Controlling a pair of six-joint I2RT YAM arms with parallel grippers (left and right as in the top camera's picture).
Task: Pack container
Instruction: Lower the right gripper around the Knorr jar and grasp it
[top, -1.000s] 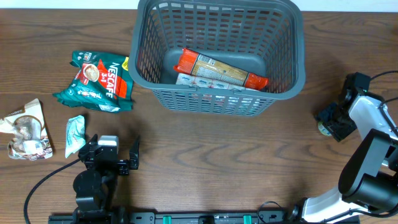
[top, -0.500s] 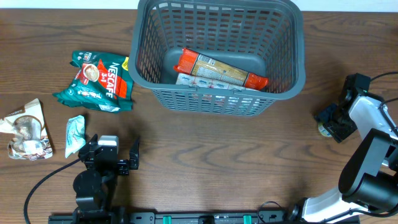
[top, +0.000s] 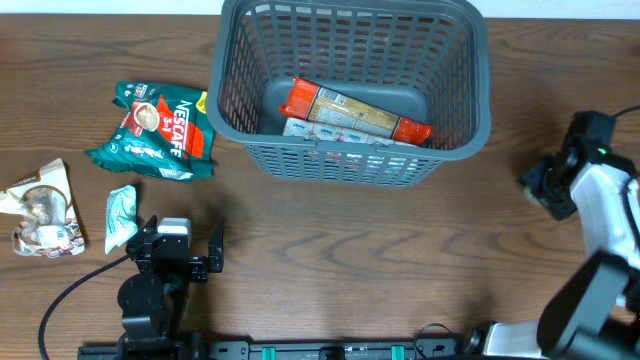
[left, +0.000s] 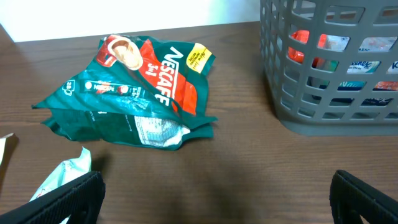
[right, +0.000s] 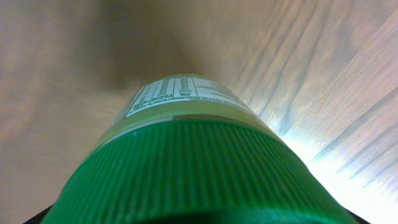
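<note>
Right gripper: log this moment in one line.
right gripper: shut on green-capped bottle | left gripper: open, empty | basket: two packets inside | three packets outside

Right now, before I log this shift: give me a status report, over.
Left end effector open, empty. Right end effector shut on green-capped bottle, right of basket. Basket holds two packets. Coffee bag outside, left of basket.
</note>
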